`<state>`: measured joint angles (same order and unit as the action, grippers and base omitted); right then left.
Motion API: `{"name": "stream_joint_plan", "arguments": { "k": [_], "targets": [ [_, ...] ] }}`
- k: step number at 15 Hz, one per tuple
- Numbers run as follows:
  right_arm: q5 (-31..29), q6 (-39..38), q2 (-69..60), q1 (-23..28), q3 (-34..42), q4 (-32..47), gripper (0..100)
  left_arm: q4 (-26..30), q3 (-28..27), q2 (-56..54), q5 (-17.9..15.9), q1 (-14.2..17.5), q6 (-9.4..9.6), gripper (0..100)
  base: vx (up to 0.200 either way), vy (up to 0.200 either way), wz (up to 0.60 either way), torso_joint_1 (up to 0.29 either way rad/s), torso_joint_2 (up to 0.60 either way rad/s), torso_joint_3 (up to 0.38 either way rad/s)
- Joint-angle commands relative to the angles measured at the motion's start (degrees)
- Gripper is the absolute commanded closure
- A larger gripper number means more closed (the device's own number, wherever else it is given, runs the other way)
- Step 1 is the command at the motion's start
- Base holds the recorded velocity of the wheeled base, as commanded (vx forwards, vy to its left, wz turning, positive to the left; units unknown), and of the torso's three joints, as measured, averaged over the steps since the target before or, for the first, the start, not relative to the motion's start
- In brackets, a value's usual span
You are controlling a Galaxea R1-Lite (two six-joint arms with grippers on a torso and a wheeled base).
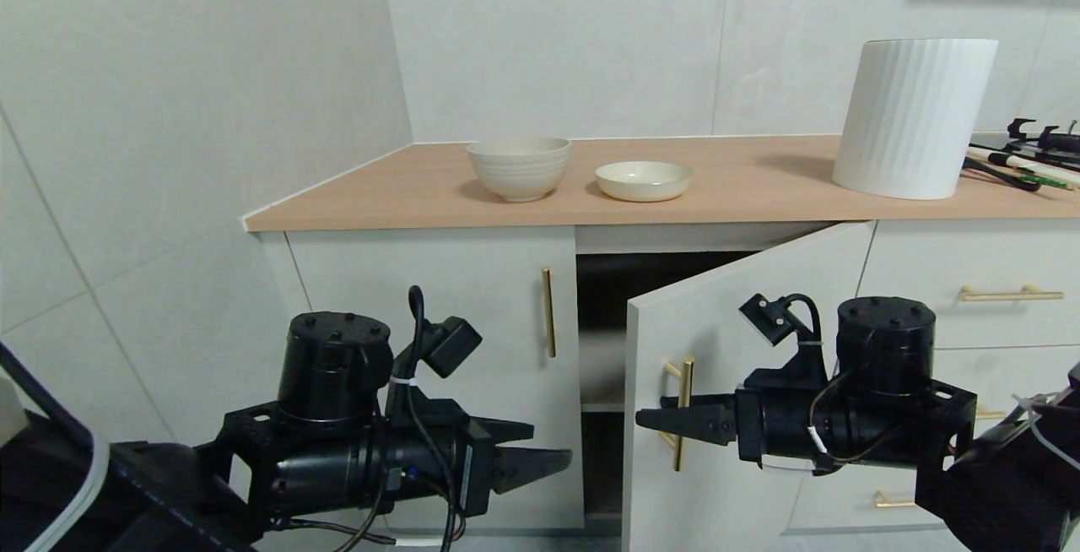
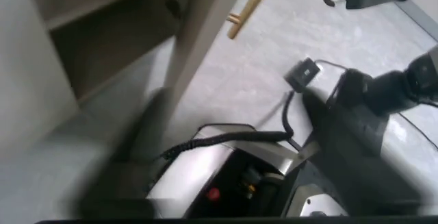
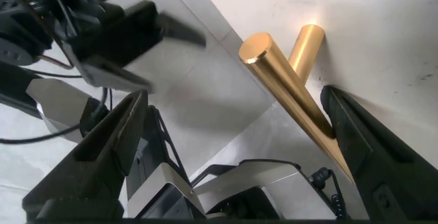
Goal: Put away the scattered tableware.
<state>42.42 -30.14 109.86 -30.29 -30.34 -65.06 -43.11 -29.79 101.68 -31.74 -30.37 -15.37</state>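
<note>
1. Head view, nearest: left gripper (image 1: 553, 444) low in front of the closed left cabinet door (image 1: 439, 349), fingers parted, holding nothing.
2. Just beyond: right gripper (image 1: 666, 419) level with the brass handle (image 1: 682, 410) of the right door (image 1: 751, 383), which hangs partly open on a dark cabinet interior (image 1: 601, 316).
3. Up on the countertop (image 1: 759, 189): bowl (image 1: 518, 166) toward the left end, about midway between front and back edges; shallow dish (image 1: 643, 180) just beside it, apart. White ribbed container (image 1: 915, 117) nearer the right end, a few long tools (image 1: 1025, 165) at the right edge.
4. Left wrist view: blurred. Edge of the open door (image 2: 198, 39) and its handle (image 2: 250, 8) visible, with the cabinet interior (image 2: 102, 53) beside them.
5. Right wrist view: right gripper (image 3: 239, 148) spread wide around the handle (image 3: 287, 80), one finger (image 3: 363, 142) close against the bar, not clamped. Left gripper (image 3: 174, 63) farther off, also spread.
6. Progress, as a judgement: early stage. Cabinet partly opened, probably needing a wider swing; both pieces of tableware untouched on top, neither yet lifted or stowed.
</note>
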Motion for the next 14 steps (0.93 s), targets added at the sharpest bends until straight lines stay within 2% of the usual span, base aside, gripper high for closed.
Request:
{"name": "stream_joint_plan", "arguments": {
  "k": [1, 3, 5, 6, 8, 9, 10, 11, 14],
  "targets": [
    [-0.06, -0.01, 0.97, -0.03, 0.20, -0.68, 0, -1.72, -1.58, 3.26, 0.10, -0.57, -0.27, 100, 0.000, 0.000, 0.00, 0.000, 0.00, 0.000],
    [-0.06, -0.01, 1.06, -0.03, 0.28, -0.86, 0, -7.52, -2.29, 8.62, 1.69, -0.22, -0.62, 100, 0.000, 0.000, 0.00, 0.000, 0.00, 0.000],
    [-0.06, -0.10, 1.06, -0.03, 0.28, -0.86, 0, -14.99, -4.31, 15.30, 5.38, -0.31, -2.65, 100, 0.000, 0.000, 0.00, 0.000, 0.00, 0.000],
    [-0.06, -0.10, 1.14, -0.03, 0.28, -0.86, 0, -18.51, -8.09, 21.10, 8.28, -0.48, -3.88, 100, 0.000, 0.000, 0.00, 0.000, 0.00, 0.000],
    [-0.06, -0.10, 0.97, -0.03, 0.28, -0.86, 0, -19.56, -15.29, 28.40, 11.53, -1.27, -3.88, 100, 0.000, 0.000, 0.00, 0.000, 0.00, 0.000],
    [-0.06, -0.10, 0.88, -0.03, 0.28, -0.86, 0, -20.18, -16.61, 29.89, 11.88, -1.71, -3.88, 100, 0.000, 0.000, 0.00, 0.000, 0.00, 0.000],
    [-0.15, -0.01, 0.79, -0.03, 0.64, -0.86, 0, -24.75, -19.25, 33.41, 13.20, -2.86, -3.96, 100, 0.000, 0.000, 0.00, 0.000, 0.00, 0.000],
    [-0.15, -0.01, 0.70, -0.03, 0.72, -0.86, 0, -28.00, -19.25, 34.02, 13.90, -4.35, -4.14, 100, 0.000, 0.000, 0.00, 0.000, 0.00, 0.000],
    [-0.41, -0.10, 0.70, 0.06, 1.69, -2.35, 0, -31.78, -19.07, 33.58, 14.08, -5.84, -4.14, 100, 0.000, 0.000, 0.00, 0.000, 0.00, 0.000]
  ]
}}
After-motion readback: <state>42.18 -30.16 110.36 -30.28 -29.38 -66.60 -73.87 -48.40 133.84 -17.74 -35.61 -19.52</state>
